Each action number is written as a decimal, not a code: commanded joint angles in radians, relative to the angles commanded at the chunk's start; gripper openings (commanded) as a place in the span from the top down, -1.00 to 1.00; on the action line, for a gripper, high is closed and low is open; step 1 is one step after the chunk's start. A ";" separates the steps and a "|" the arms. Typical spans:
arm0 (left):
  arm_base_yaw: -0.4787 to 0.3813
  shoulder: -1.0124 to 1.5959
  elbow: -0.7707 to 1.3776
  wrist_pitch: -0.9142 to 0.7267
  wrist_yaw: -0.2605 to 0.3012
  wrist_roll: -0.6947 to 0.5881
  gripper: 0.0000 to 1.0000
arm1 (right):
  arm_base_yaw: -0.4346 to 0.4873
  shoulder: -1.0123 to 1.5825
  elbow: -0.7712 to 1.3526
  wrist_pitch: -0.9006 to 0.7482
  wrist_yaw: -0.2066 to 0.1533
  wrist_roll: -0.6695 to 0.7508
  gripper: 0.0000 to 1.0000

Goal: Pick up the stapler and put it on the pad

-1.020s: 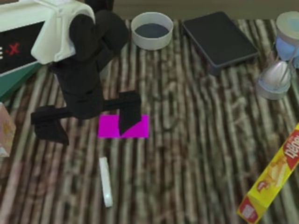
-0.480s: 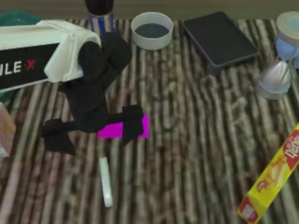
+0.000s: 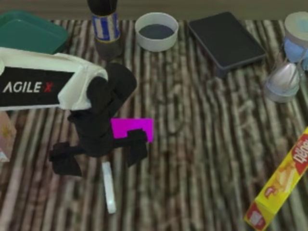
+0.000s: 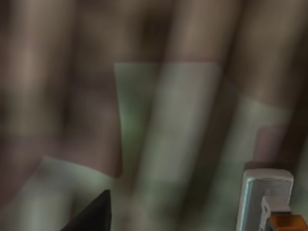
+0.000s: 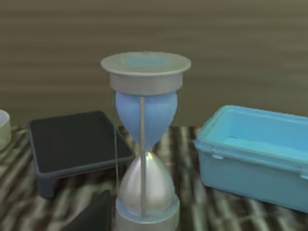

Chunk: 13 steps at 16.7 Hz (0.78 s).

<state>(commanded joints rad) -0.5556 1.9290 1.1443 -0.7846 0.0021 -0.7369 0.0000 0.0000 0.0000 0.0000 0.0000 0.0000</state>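
Observation:
The stapler, a slim white bar, lies flat on the striped table in front of the pad. The pad is a thin magenta rectangle whose left and front parts are hidden by my left arm. My left gripper hovers open between pad and stapler, its black fingers spread wide just above the stapler's far end. In the left wrist view the stapler's end shows beside one dark fingertip. Nothing is held. Of my right gripper only one dark fingertip shows, off to the side, close to an hourglass.
At the back stand a green tray, a dark can, a white bowl and a dark grey slab. An hourglass and a blue box are at the back right. A yellow carton lies front right.
My left arm has swung toward the table's front, carrying the open gripper from over the pad toward the stapler. The tray and can came into view. The stapler has not moved.

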 joint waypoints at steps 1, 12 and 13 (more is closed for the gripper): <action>0.000 0.000 0.000 0.000 0.000 0.000 -1.00 | 0.000 0.000 0.000 0.000 0.000 0.000 -1.00; 0.000 0.000 0.000 0.000 0.000 0.000 0.51 | 0.000 0.000 0.000 0.000 0.000 0.000 -1.00; 0.000 0.000 0.000 0.000 0.000 0.000 0.66 | 0.000 0.000 0.000 0.000 0.000 0.000 -1.00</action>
<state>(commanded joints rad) -0.5556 1.9290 1.1443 -0.7846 0.0021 -0.7369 0.0000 0.0000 0.0000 0.0000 0.0000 0.0000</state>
